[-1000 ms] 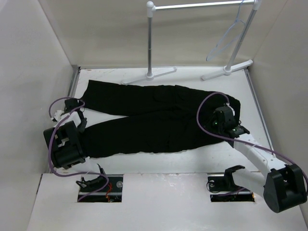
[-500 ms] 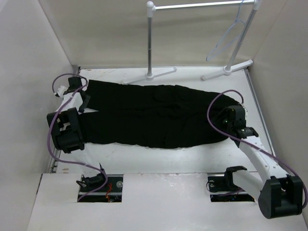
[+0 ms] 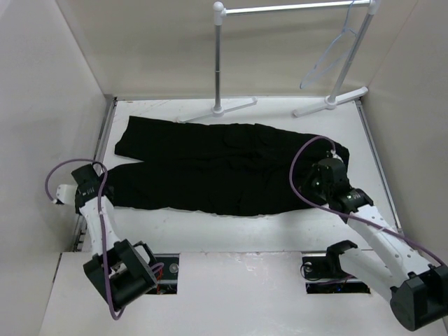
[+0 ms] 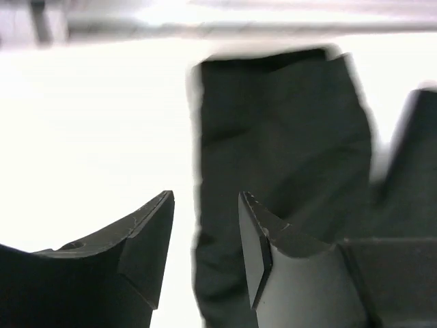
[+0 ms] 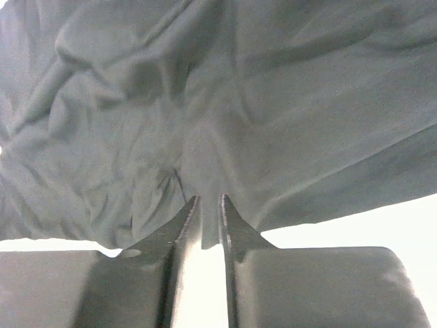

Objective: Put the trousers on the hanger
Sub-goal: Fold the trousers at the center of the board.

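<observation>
Two robot arms reach over a white worktop [image 3: 231,231] where the trousers [image 3: 224,164] lie. The trousers are big and black. They are spread out flat across the middle of the worktop, with the leg ends on the left and the waist on the right. One leg lies next to the other, and the cloth has a few small wrinkles.

The hanger [image 3: 323,59] is thin and pale. It hangs by its hook from the top bar of a white rack [image 3: 218,63] at the back right, well away from the trousers. The feet of the rack stand on the worktop just behind the far edge of the trousers.

The left gripper [image 4: 205,198] is at the left side, near the leg ends. Its two fingers are apart with a clear gap between them. Nothing is in the gap, so it has hold of nothing. From its own camera the leg ends look blurry and lie a little way past the fingertips.

The right gripper [image 5: 208,199] is over the waist end on the right. Its fingers are very close together, with only a thin slit between them. The tips are over the cloth near the edge of the trousers. I cannot tell if a bit of cloth is pinched between them or not
</observation>
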{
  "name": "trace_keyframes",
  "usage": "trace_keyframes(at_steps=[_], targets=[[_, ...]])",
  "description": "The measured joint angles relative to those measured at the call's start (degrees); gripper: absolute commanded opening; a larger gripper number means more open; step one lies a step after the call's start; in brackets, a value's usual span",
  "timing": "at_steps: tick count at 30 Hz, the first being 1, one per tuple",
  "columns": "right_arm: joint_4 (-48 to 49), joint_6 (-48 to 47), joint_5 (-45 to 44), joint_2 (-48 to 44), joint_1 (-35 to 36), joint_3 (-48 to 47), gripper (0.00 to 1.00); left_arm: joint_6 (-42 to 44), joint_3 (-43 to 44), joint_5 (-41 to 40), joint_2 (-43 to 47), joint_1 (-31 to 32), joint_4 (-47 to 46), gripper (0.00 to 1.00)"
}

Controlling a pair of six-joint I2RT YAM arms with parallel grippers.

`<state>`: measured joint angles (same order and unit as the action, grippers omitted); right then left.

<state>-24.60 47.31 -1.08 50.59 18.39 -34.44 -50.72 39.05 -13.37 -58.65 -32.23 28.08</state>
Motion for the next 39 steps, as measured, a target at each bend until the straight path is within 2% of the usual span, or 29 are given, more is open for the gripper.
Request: trace_keyframes(at_steps=[3, 8, 11, 15, 18, 21, 24, 27, 29, 36, 39], targets=[[-0.59, -0.59, 0.79, -0.02, 1.25, 0.0, 0.29, -0.5, -3.19, 1.7, -3.39, -1.18, -0.11, 0.46], [-0.94, -1.01, 1.66, -0.74, 1.53, 0.02, 0.32, -1.01, -5.07, 4.44, -10.56, -4.44, -3.78, 0.46], [-0.92, -0.76, 1.9, -1.97, 1.51, 0.59, 0.42, -1.27, -5.07, 4.83, -13.14, -5.55, -7.13, 0.44], [-1.09, 0.57, 2.05, -4.28, -0.55, 2.69, 0.55, -2.03, -4.79, 5.05, -15.5, -5.79, -12.15, 0.37], [-1.97, 2.19, 1.62, -5.77, -5.75, 4.22, 0.61, -2.8, -4.33, 5.35, -17.55, -5.77, -16.06, 0.33], [-3.8, 3.67, 0.2, -6.67, -12.79, 4.59, 0.65, -3.67, -3.52, 5.7, -19.76, -5.77, -18.95, 0.18], [-5.18, 4.63, -2.25, -7.26, -21.53, 4.61, 0.65, -3.96, -3.02, 5.64, -21.24, -5.75, -20.17, 0.08], [-5.38, 5.38, -3.02, -6.16, -29.83, 4.76, 0.61, -4.02, -2.4, 5.16, -21.88, -5.33, -19.8, 0.05], [-5.2, 5.99, -3.02, -4.66, -32.83, 5.07, 0.6, -4.02, -1.81, 4.22, -22.25, -4.59, -19.08, 0.04], [-3.23, 7.98, -2.14, 0.92, -32.94, 9.27, 0.56, -3.98, -0.24, 2.56, -23.08, -2.12, -16.85, 0.02], [-2.1, 8.52, -1.79, 5.86, -31.69, 10.03, 0.5, -4.02, 0.48, 2.34, -23.28, -1.64, -15.91, 0.02]])
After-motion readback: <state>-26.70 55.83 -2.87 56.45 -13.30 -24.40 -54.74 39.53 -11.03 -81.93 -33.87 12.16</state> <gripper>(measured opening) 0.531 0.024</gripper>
